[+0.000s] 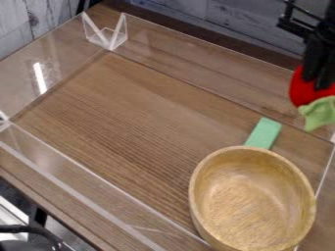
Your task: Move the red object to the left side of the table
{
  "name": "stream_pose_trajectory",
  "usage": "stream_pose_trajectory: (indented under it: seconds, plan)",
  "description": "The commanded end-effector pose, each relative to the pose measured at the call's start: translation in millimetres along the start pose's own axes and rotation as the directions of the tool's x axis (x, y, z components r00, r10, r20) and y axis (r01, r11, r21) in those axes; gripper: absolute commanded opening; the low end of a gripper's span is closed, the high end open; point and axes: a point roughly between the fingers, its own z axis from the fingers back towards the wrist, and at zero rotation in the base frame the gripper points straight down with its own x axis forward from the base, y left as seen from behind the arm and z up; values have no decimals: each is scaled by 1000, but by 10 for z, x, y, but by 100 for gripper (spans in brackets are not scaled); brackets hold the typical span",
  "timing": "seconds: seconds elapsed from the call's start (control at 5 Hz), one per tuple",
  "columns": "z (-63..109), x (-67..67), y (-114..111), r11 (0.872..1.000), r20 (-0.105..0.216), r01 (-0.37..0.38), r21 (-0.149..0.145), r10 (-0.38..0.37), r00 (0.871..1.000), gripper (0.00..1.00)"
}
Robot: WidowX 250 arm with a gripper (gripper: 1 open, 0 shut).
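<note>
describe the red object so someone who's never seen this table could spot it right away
Start at the big round wooden bowl at the near right of the table, then go past the flat light green block behind it toward the right edge. There, held above the tabletop in the dark gripper, is the red object: small, rounded, red, with a light green leafy end, unlike the flat all-green block.

the table [131, 108] shows brown wood grain with a soft sheen, edged by clear glossy acrylic walls [53, 162]. the bowl [253, 201] is pale, smooth wood. the green block [265, 133] looks matt.
</note>
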Motion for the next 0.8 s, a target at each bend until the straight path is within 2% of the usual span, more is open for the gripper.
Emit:
stream_pose_trajectory:
  seconds: [0.0,0.2,0.6]
  plan:
    - [264,-41,71,999,72,-45,-11,46,996,0]
    - [250,-86,4,998,70,-64,-11,65,995,0]
    - [213,-179,104,991,76,-137,-6,137,988,0]
